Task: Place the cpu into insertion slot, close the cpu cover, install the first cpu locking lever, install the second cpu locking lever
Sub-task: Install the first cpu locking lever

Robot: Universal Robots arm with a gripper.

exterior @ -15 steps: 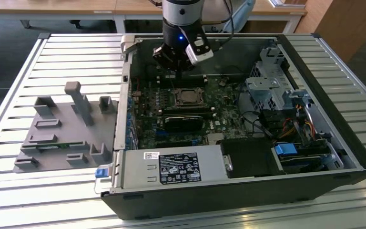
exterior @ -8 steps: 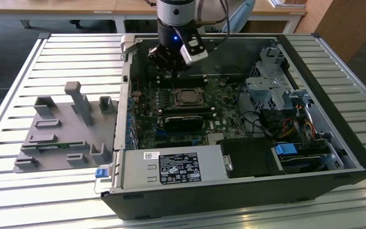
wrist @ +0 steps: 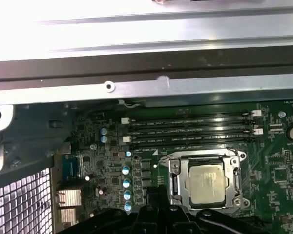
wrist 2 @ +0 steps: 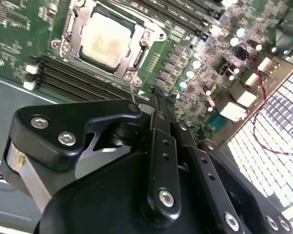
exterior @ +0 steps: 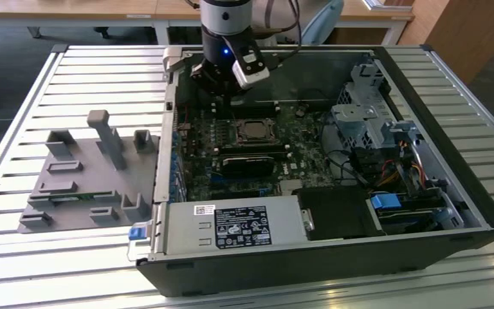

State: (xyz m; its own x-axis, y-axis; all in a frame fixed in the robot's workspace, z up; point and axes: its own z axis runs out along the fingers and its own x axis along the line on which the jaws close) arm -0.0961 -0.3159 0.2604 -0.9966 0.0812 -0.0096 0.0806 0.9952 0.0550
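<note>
The cpu (wrist 2: 105,39) (wrist: 205,183), with its pale silvery top, lies in the insertion slot (exterior: 251,131) on the green motherboard. The cpu cover (wrist 2: 145,46) (wrist: 179,168) lies flat around the chip as a metal frame. A thin wire locking lever (wrist 2: 132,90) stands up from the cover's corner, right beside my black fingers. My gripper (wrist 2: 155,95) (wrist: 156,192) (exterior: 221,102) hangs just above the board next to the socket, on the side toward the case's back wall. Its fingers come together at the tips with nothing seen between them.
The open computer case (exterior: 453,212) rests on a slatted metal table. Black memory slots (wrist: 190,129) run beside the socket, and a row of capacitors (wrist: 127,183) stands near my fingertips. A grey parts fixture (exterior: 84,180) sits at the exterior view's left. Cables and drive bays (exterior: 393,161) fill the right.
</note>
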